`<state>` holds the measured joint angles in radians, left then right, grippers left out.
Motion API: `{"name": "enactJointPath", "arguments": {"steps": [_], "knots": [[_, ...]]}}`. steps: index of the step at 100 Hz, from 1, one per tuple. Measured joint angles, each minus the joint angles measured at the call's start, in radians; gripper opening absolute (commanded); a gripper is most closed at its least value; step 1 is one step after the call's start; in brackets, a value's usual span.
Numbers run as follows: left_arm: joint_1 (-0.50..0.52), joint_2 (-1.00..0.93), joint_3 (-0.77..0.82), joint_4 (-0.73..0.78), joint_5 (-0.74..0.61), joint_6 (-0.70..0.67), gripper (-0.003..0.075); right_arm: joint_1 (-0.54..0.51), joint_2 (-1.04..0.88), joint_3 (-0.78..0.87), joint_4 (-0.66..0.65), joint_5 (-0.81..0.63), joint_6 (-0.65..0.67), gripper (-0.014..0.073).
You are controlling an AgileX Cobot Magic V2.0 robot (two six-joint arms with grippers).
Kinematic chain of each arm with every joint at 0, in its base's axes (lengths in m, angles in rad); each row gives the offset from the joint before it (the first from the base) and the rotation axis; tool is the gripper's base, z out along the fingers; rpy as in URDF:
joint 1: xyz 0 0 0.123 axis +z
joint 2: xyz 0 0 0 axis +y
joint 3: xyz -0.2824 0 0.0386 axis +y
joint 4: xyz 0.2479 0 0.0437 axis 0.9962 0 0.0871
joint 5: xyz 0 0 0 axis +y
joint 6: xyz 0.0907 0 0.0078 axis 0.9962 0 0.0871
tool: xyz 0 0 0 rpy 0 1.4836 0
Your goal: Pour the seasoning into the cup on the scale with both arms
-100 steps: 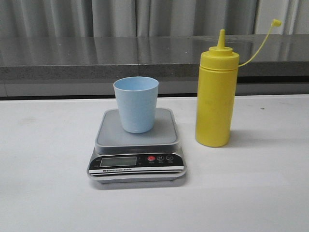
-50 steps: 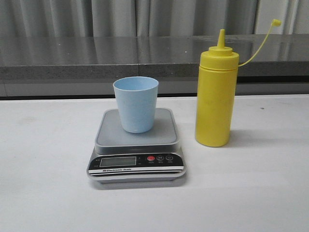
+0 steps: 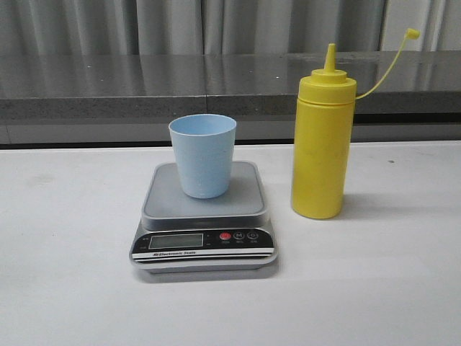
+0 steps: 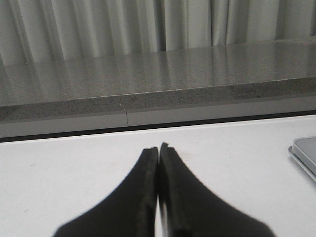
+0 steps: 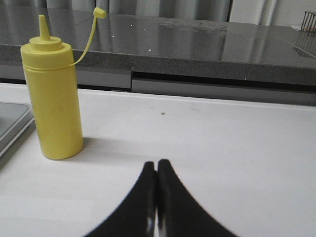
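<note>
- Both grippers, left gripper point(image 4: 158, 148) and right gripper point(image 5: 156, 165), have fingers pressed together, holding nothing.
- Yellow seasoning bottle point(image 3: 323, 137) stands upright, right of centre, cap off its nozzle.
- Blue cup point(image 3: 203, 155) sits on the scale point(image 3: 204, 220), centre frame.
- Cup's contents are hidden, so pouring may be ahead or finished.

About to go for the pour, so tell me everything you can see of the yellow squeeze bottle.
The yellow squeeze bottle is an opaque plastic-looking cylinder with a ribbed collar and a cone nozzle on top. Its small cap is off the tip, dangling out on a thin tether toward the robot's right. It stands upright on the white table, to the right of the scale and apart from it. Nothing touches it but the table. Its fill level cannot be seen.
</note>
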<state>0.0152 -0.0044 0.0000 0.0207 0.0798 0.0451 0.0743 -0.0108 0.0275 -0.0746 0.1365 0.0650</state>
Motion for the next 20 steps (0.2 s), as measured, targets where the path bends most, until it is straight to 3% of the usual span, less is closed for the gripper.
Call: {"name": "enactJointPath", "arguments": {"steps": [20], "knots": [[0.000,0.000,0.000,0.000,0.000,0.000,-0.0020,0.000,0.000,0.000,0.000,0.000,0.000,-0.0069]]}}
